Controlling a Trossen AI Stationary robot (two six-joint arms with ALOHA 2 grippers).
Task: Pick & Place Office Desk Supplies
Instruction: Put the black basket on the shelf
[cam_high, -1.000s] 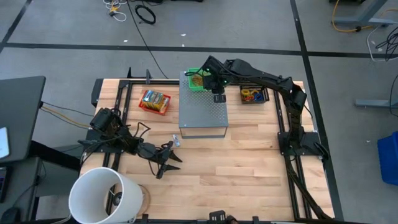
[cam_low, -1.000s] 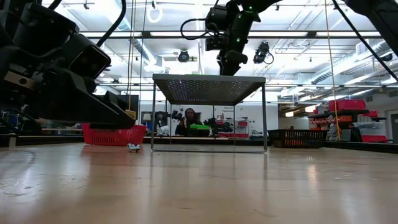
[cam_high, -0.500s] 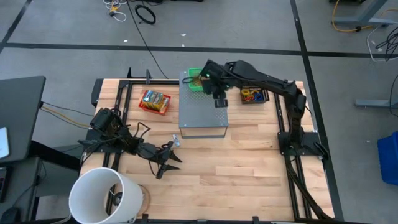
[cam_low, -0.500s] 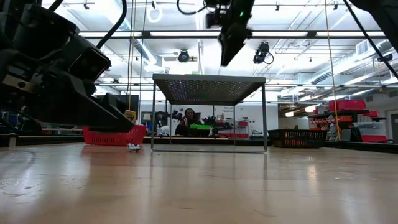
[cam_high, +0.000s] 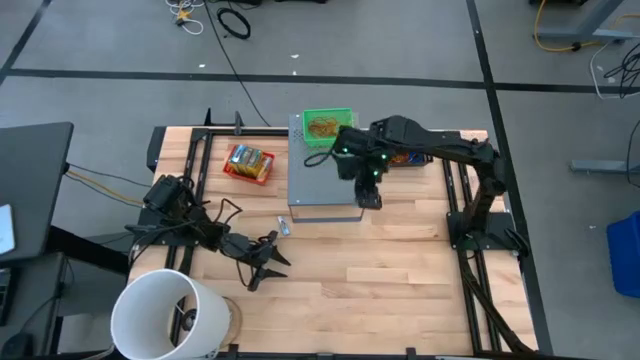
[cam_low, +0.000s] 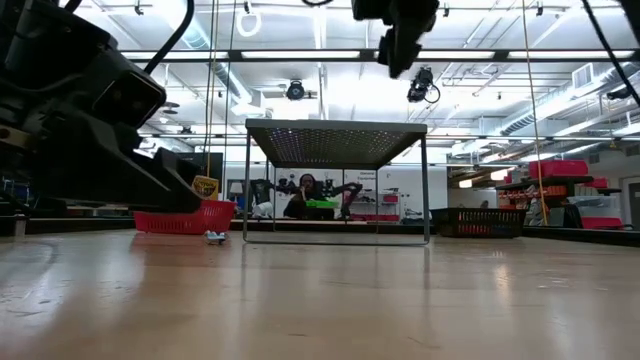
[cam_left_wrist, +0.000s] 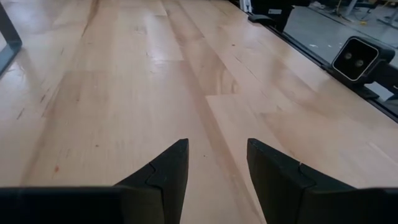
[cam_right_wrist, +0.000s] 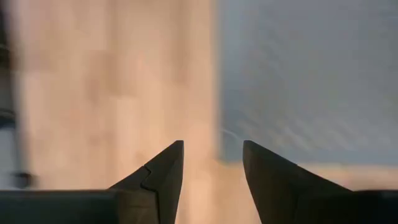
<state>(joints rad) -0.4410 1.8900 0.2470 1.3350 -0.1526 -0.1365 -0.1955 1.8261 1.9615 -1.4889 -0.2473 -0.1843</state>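
the right gripper hangs open and empty above the near right corner of the grey perforated box. a green tray of rubber bands sits at the box's far edge, a yellow-orange packet to its left. the left gripper rests open on the table, near left.

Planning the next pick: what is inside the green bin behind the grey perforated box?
In the high view the green bin holds a tangle of yellowish-brown loops. Whether anything lies beneath them cannot be seen. The right end effector is open and empty over the grey box's front edge.
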